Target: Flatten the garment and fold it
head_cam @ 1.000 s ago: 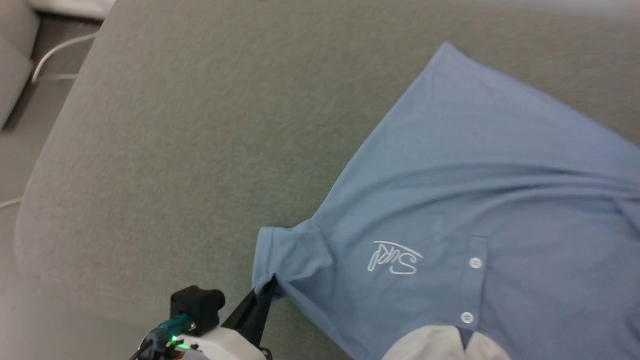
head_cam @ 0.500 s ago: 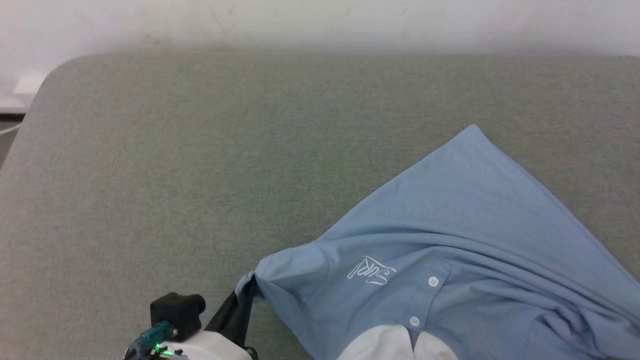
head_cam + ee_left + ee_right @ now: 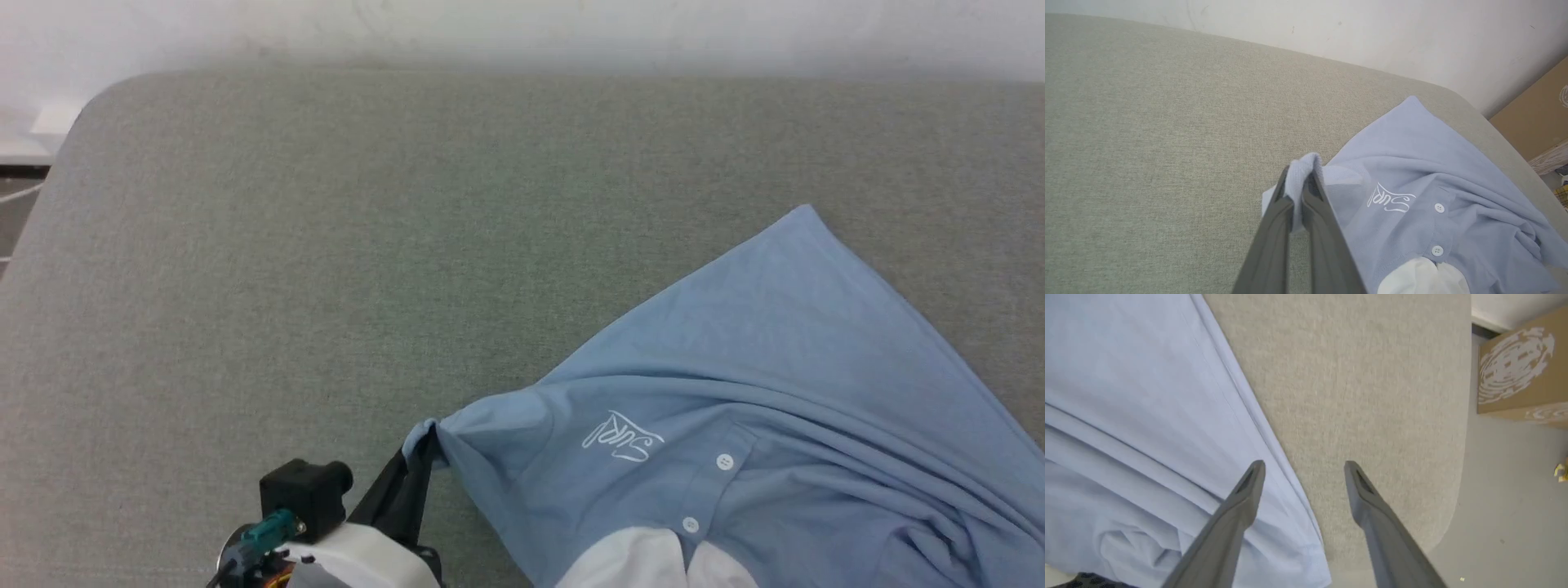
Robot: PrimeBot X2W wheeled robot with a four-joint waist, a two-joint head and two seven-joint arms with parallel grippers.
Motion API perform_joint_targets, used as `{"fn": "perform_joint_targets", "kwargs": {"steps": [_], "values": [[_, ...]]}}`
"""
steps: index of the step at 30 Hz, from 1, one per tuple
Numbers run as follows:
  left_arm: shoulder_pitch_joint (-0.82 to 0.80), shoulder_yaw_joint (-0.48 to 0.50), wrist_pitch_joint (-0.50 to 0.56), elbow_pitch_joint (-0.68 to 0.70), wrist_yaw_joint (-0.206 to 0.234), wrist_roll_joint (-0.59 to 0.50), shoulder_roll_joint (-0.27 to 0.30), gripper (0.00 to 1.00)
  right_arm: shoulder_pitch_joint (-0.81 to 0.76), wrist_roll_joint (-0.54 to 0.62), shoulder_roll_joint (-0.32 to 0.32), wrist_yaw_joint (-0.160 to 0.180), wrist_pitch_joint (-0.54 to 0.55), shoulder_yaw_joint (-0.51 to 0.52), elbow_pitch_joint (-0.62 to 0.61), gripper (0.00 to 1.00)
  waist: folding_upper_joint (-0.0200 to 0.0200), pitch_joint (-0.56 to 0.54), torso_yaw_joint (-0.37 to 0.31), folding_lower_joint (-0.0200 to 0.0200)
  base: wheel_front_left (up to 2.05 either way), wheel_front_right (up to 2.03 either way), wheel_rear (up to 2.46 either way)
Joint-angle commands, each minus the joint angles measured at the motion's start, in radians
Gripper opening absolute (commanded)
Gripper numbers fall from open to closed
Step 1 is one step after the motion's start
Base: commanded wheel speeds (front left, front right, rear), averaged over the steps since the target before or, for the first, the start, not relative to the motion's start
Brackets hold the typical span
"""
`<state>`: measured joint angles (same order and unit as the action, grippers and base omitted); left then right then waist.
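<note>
The garment [image 3: 759,392], a light blue polo shirt with white collar, buttons and a script logo, lies creased on the grey padded table [image 3: 326,245], front side up, toward the right. My left gripper [image 3: 418,457] is shut on the tip of the garment's sleeve; in the left wrist view the left gripper [image 3: 1302,179] pinches a fold of blue cloth [image 3: 1306,163]. My right gripper [image 3: 1304,467] stands open above the garment's [image 3: 1126,396] bottom hem, one finger over the cloth, the other over bare table, holding nothing.
The table's rounded right edge [image 3: 1457,457] drops to the floor, where a brown cardboard box [image 3: 1519,367] stands. A white wall [image 3: 522,33] runs behind the table. The table's left half is bare fabric.
The head camera has tilted up and shifted, so the whole picture moved. The left gripper keeps its hold on the sleeve. The garment has become more bunched and creased on its right side.
</note>
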<state>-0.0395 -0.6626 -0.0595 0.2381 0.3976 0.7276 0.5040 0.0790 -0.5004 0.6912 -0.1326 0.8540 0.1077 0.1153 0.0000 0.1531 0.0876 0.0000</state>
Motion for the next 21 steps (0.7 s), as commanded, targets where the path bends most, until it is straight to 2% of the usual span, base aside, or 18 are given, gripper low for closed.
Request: {"fn": "perform_joint_targets", "kwargs": {"steps": [1,5,8,15,21], "values": [[-0.023,-0.002,-0.008,0.007,-0.004,-0.013,-0.008,0.00,0.050,0.005,0.005,0.002,0.004,-0.016,-0.029,1.00,0.0000,0.037,0.036,0.0000,0.00,0.00,0.00],[-0.060,-0.024,-0.011,0.019,-0.015,-0.033,-0.032,0.00,0.189,0.004,0.016,0.002,0.027,-0.099,-0.081,1.00,0.0000,0.096,0.089,0.0000,0.00,0.00,0.00],[-0.092,-0.041,-0.017,0.016,-0.025,-0.045,-0.061,0.00,0.303,0.007,0.018,0.002,0.047,-0.172,-0.073,1.00,0.0000,0.138,0.135,0.0000,0.00,0.00,0.00],[-0.146,-0.084,-0.040,-0.010,-0.048,-0.070,-0.126,0.00,0.526,0.042,0.038,0.002,0.093,-0.322,0.045,1.00,0.0000,0.225,0.242,0.0000,0.00,0.00,0.00],[-0.175,-0.110,-0.058,-0.032,-0.068,-0.080,-0.167,0.00,0.622,0.068,0.068,0.002,0.102,-0.403,0.155,1.00,0.0000,0.262,0.299,0.0000,0.00,0.00,0.00]]}}
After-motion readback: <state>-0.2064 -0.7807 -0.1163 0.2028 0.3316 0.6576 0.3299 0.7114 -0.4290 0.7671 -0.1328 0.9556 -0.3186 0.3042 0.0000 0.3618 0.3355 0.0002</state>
